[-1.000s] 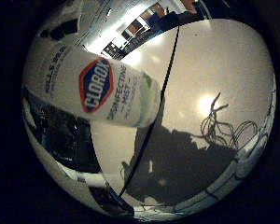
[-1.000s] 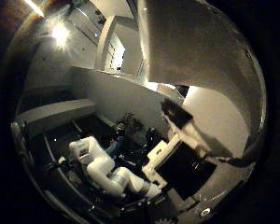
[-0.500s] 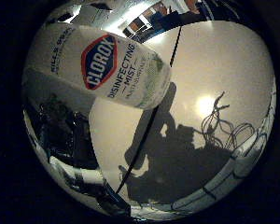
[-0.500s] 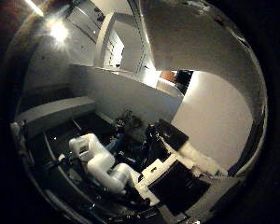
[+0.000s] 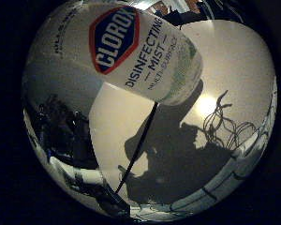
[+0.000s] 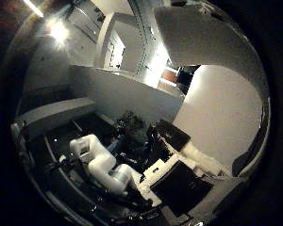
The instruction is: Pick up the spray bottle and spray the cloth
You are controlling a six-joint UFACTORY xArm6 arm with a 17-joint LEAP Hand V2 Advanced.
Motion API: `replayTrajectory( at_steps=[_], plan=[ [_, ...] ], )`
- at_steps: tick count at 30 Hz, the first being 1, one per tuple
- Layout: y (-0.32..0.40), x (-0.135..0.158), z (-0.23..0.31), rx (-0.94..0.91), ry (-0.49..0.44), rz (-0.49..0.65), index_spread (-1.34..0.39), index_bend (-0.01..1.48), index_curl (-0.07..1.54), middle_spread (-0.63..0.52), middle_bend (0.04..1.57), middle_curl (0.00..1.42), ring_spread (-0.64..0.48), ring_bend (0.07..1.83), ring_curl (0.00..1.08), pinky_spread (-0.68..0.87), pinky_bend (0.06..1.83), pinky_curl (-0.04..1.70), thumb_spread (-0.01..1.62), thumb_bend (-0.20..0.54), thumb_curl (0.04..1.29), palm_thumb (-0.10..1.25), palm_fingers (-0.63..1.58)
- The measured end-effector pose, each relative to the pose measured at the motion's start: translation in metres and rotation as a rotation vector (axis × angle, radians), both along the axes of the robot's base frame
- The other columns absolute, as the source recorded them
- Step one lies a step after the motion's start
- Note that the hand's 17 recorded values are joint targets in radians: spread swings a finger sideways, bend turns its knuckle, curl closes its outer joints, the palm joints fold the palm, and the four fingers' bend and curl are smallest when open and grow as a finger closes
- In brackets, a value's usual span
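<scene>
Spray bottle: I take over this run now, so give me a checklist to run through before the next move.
1. Spray bottle close to the palm: ok, it fills much of the little finger side view.
2. Bottle off the table: ok, its shadow falls apart from it.
3. Hand curled round the bottle: cannot tell.
4. Cloth in sight: not ok, neither view shows it.
5. Nozzle direction: cannot tell, nozzle hidden.

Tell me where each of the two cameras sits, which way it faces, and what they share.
Little finger side palm view: sits on the palm, faces the spray bottle close by, with the pale table beyond; no hand parts show.
Thumb side palm view: sits on the palm, faces into the room; the hand shows, white and black.
Shared: apparently the pale table and the bottle.
</scene>
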State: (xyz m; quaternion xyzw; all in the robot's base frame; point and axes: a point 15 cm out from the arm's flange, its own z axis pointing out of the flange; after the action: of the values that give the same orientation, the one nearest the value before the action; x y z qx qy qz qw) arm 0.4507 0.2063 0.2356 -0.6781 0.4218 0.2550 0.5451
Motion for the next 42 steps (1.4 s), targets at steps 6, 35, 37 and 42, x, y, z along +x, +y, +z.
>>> replayTrajectory(
  at_steps=[6, 35, 37, 42],
  plan=[
    [-0.004, -0.001, -0.005, -0.014, 0.008, 0.005, -0.43, 0.17, 0.34, -0.03, 0.22, 0.38, -0.05, 0.66, 0.32, 0.41, 0.6, 0.41, 1.01, -0.025, 0.38, 0.69, 0.27],
    [-0.017, 0.012, -0.033, -0.042, 0.049, 0.004, -0.43, 0.17, 0.33, -0.03, 0.22, 0.37, -0.05, 0.64, 0.28, 0.39, 0.58, 0.26, 1.01, -0.025, 0.38, 0.69, 0.32],
    [-0.019, 0.015, -0.034, -0.046, 0.045, 0.003, -0.43, 0.17, 0.33, -0.03, 0.22, 0.37, -0.05, 0.63, 0.28, 0.4, 0.58, 0.25, 1.01, -0.025, 0.38, 0.69, 0.32],
    [-0.024, 0.021, -0.045, -0.061, 0.056, -0.014, -0.43, 0.18, 0.33, -0.03, 0.22, 0.37, -0.05, 0.63, 0.27, 0.4, 0.58, 0.23, 1.01, -0.025, 0.38, 0.7, 0.33]
  ],
)
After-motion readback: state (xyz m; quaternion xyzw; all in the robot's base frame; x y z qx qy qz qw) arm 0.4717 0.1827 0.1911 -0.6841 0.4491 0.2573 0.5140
